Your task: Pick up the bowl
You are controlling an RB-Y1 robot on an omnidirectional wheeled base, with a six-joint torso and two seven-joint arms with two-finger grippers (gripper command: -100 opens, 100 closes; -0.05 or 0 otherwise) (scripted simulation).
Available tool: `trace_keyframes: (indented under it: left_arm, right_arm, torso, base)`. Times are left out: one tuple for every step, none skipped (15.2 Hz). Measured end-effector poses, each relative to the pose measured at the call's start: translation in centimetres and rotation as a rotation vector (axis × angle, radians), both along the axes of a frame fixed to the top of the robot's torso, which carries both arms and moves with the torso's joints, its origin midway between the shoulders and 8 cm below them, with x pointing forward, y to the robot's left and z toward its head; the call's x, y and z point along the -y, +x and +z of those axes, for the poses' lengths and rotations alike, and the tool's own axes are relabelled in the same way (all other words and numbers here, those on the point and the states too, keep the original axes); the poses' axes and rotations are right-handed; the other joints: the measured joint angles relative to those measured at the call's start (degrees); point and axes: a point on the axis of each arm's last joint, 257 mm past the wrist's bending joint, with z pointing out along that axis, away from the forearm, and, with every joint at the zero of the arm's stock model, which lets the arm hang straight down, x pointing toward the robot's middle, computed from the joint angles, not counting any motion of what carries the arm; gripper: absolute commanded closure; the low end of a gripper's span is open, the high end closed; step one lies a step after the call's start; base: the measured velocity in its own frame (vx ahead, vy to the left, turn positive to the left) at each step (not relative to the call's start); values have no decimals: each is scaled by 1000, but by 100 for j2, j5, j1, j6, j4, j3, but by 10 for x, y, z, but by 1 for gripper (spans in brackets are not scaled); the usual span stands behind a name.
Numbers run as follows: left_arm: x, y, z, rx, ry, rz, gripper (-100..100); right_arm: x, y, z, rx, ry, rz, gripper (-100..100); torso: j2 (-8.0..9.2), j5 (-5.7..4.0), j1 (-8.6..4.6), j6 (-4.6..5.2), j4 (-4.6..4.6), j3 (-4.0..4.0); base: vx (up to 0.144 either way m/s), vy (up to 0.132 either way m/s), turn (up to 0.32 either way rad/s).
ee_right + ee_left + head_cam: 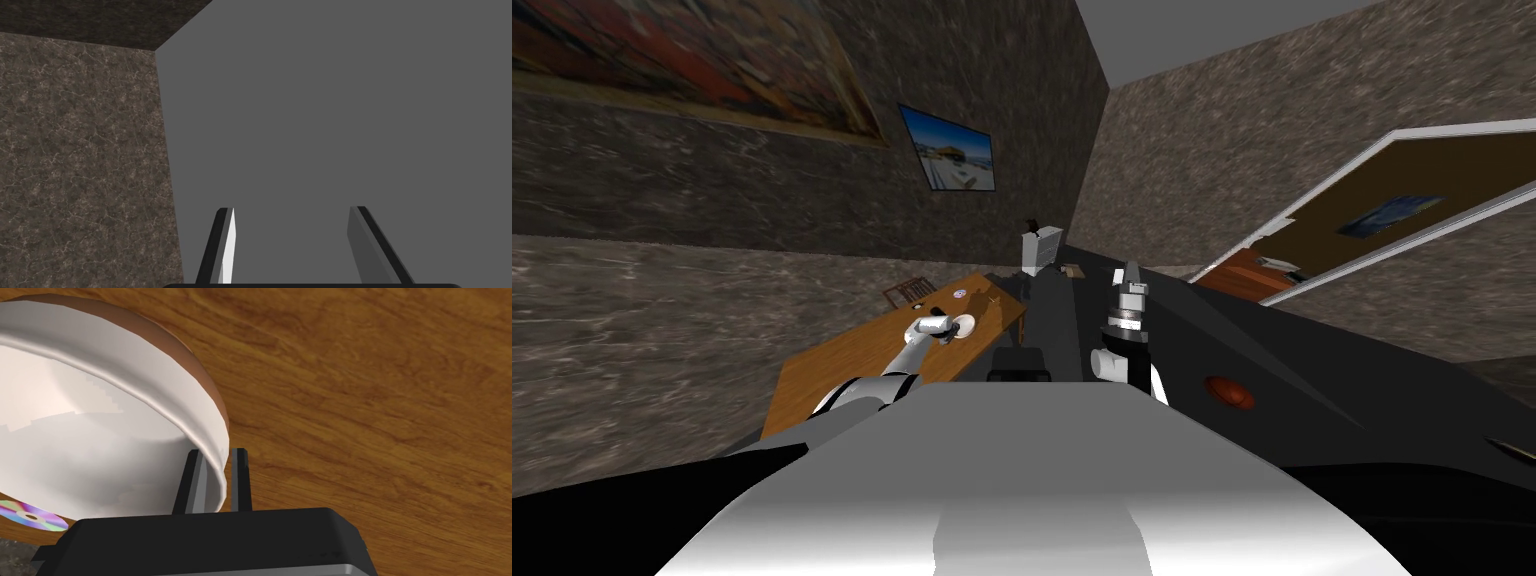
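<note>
Pinching rim of smooth white bowl (90,438)

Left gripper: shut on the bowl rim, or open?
Shut on the bowl: the left gripper has one finger inside the rim, one outside.

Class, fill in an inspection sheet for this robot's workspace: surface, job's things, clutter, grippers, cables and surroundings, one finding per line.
Surface: wooden table, brown grain.
Job's things: bowl, white inside, brown outside, over the table.
Clutter: shiny rainbow disc on the table beside the bowl.
Grippers: left gripper shut on the bowl's rim, one finger inside the wall, one outside; right gripper open, holding nothing, away from the table.
Cables: nothing seen.
Surroundings: dark mottled walls; a framed picture hangs on one.
</note>
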Motion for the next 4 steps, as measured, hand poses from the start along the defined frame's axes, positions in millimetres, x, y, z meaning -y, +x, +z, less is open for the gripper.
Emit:
trace_keyframes:
  left_arm:
    - [-1,2,3,2,0,-1,100]
    - [-3,5,8,4,1,-3,100]
    - [-4,7,11,3,1,-5,100]
    - [-5,8,15,3,1,-7,100]
  right_arm:
    - [0,0,0,0,0,0,0]
    - [0,0,0,0,0,0,0]
    - [0,0,0,0,0,0,0]
    - [0,0,0,0,0,0,0]
  torso:
    - [6,-4,-8,-2,3,4]
    - [16,-5,-19,-2,4,9]
    - [22,-7,-26,-1,6,13]
    - [23,-9,-28,0,9,15]
  base:
    - [-47,-60,64]
    - [-51,-66,49]
    - [-40,-55,27]
    - [-19,-28,10]
